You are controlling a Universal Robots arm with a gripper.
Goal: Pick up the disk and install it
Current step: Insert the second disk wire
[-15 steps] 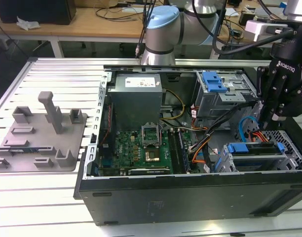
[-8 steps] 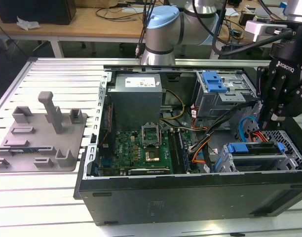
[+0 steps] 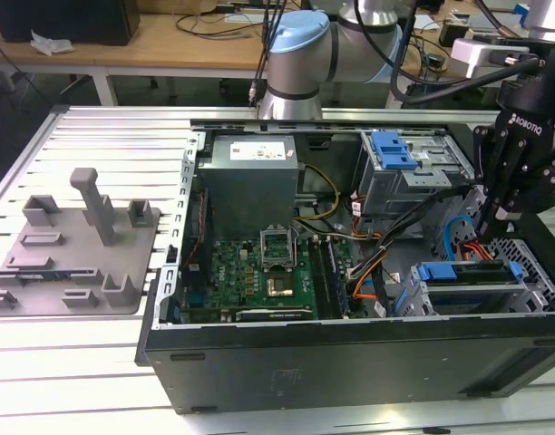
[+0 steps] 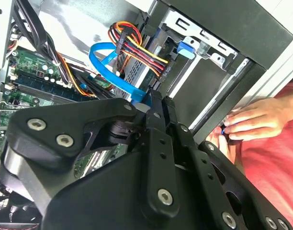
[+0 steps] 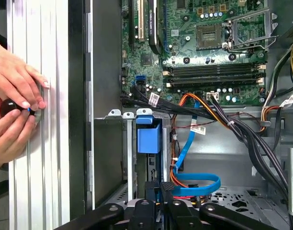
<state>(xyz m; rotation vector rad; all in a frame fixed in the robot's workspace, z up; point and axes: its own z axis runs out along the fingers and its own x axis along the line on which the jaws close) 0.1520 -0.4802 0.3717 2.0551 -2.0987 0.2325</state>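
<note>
While seated lengthwise in bay: disk (image 3: 468, 274).

Motherboard (image 5: 204, 52), blue cable (image 5: 194, 179), hands (image 5: 15, 110)

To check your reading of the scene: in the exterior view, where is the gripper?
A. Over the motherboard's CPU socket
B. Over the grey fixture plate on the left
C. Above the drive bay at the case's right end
C: the gripper hangs over the blue-fronted drive bay at the exterior view's right end of the computer case.
</note>
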